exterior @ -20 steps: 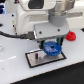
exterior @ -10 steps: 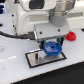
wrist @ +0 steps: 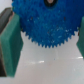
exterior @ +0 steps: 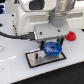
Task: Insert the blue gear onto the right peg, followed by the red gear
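White table (exterior: 15, 70): pincer (exterior: 50, 44) grips blue gear (exterior: 52, 49).

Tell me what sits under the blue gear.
The blue gear hangs between the jaws over the grey plate with the black border. One black peg can be made out there, left of the gear; the gear and gripper cover the other.

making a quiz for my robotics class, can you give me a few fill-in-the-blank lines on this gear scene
1. The hand grips a gear coloured ____.
2. The smaller gear lying on the table is ____.
3. The held gear is above the grey ____ with the black border.
4. In the wrist view, the pads flanking the gear are coloured ____.

Missing words: blue; red; plate; green
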Controlling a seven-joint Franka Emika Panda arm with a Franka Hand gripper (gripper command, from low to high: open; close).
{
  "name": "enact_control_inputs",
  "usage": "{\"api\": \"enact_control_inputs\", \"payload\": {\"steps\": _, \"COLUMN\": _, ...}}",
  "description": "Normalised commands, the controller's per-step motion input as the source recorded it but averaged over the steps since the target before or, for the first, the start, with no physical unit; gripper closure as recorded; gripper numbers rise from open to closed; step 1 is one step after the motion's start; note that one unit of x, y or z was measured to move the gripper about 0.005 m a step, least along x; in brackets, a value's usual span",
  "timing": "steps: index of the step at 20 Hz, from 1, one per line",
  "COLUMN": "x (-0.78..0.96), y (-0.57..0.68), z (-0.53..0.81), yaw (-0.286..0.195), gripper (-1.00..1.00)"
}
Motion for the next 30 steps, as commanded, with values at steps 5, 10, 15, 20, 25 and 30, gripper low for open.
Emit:
{"api": "enact_control_inputs", "payload": {"steps": 5, "x": 0.0, "y": 0.0, "z": -0.28, "yaw": 0.0, "gripper": 1.0}}
{"api": "enact_control_inputs", "payload": {"steps": 10, "x": 0.09, "y": 0.01, "z": -0.03, "yaw": 0.0, "gripper": 1.0}}
{"api": "enact_control_inputs", "payload": {"steps": 15, "x": 0.09, "y": -0.04, "z": -0.02, "yaw": 0.0, "gripper": 1.0}}
{"api": "enact_control_inputs", "payload": {"steps": 20, "x": 0.08, "y": 0.0, "z": -0.02, "yaw": 0.0, "gripper": 1.0}}
{"api": "enact_control_inputs", "payload": {"steps": 25, "x": 0.04, "y": 0.09, "z": 0.26, "yaw": 0.0, "gripper": -1.0}}
{"api": "enact_control_inputs", "payload": {"steps": 30, "x": 0.02, "y": 0.14, "z": 0.53, "yaw": 0.0, "gripper": -1.0}}
